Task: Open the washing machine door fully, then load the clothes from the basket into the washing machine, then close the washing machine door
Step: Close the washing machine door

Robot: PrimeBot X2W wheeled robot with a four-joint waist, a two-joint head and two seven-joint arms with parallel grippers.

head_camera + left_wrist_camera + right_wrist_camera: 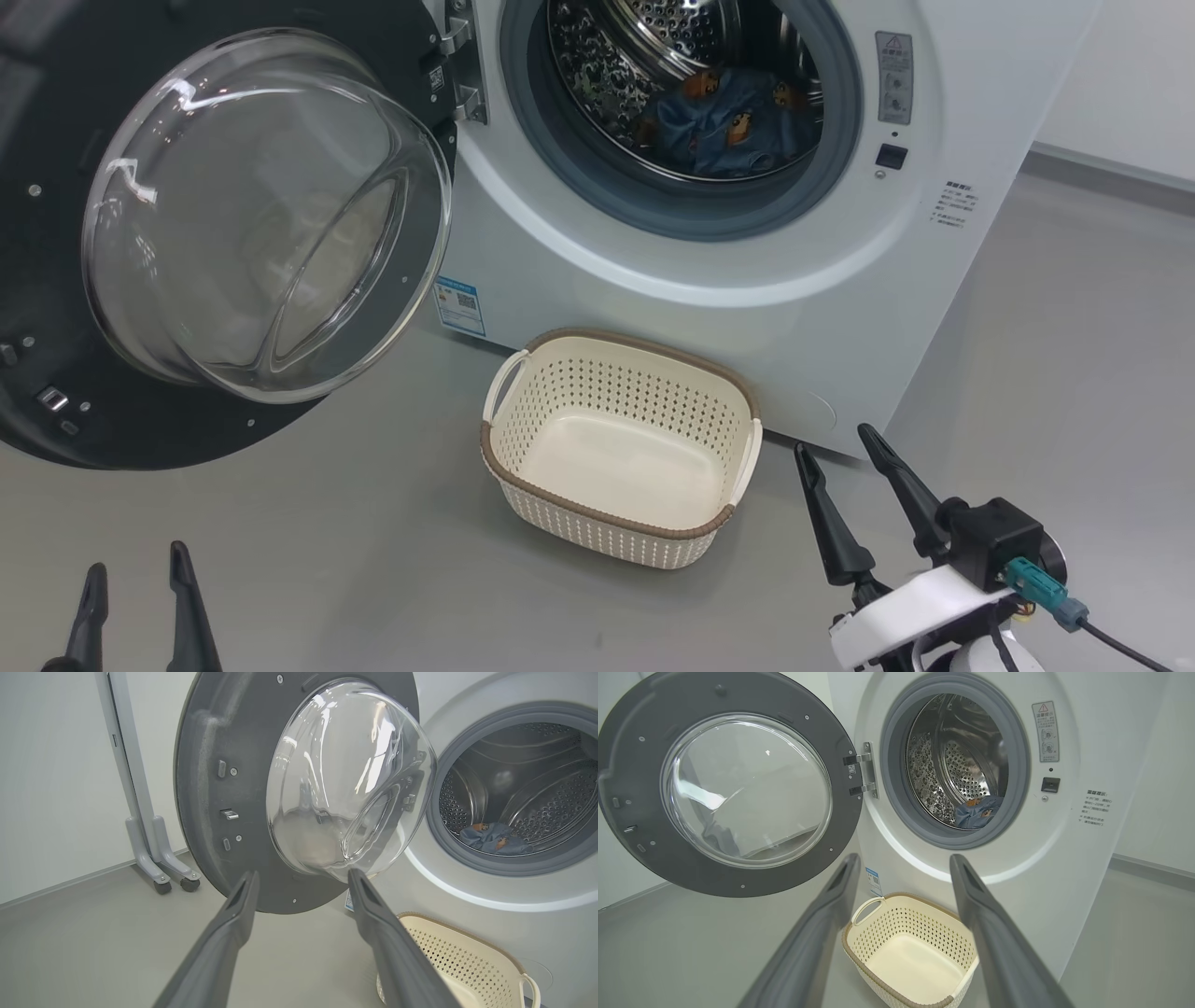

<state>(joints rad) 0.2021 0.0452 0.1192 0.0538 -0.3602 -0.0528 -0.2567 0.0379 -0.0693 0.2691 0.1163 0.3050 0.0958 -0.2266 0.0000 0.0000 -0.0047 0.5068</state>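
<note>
While round black-rimmed glass door [233, 224] hangs open, blue printed clothes [738, 121] lie in white steel-drum washer [653, 271], cream perforated plastic basket [616, 387] at its foot; left gripper [137, 560], right gripper [834, 439] wide.

left gripper [135, 560]: two long, slim black prongs that narrowed to blunt tips.
right gripper [834, 439]: a matching black pair, thicker at the base and tapered upward.
fingers [224, 947]: seen close in the wrist views, they were matte dark grey, each with a shallow long recess near its tip.
wrist housing [920, 607]: a glossy white, rounded shell.
block [994, 541]: a black, boxy part mounted above the white shell.
plug [1041, 588]: a teal connector on the block's side.
cable [1120, 649]: a thin black lead ran from the plug.
</note>
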